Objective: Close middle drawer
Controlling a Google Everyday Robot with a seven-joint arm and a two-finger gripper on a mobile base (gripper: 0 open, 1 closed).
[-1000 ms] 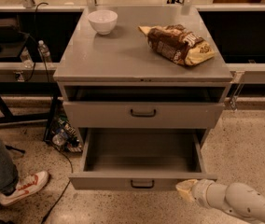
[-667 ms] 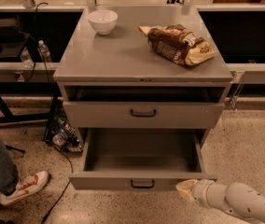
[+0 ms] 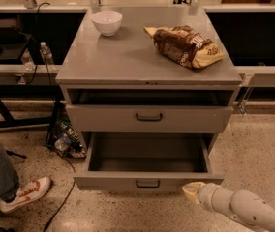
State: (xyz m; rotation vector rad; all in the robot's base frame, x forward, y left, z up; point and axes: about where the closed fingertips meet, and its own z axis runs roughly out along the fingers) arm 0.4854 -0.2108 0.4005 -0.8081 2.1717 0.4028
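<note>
The pincer hung low in front of the desk's near right corner, just below and beside the right end of the middle drawer's front panel; whether it was open or closed could not be told, and whether it touched the panel was unclear. Over the last second almost nothing had changed: the pincer sat in nearly the same spot and the middle drawer had moved a little way in, its long empty tray fully exposed. By that reading the push had just begun and most of the closing was left to do. Above it, the taller drawer stood slightly out from under the desk's near edge. On the desk, a white bowl sat near the far left corner and a brown snack bag lay toward the right edge. Beyond the left edge, a person's sneaker rested on the speckled floor.
</note>
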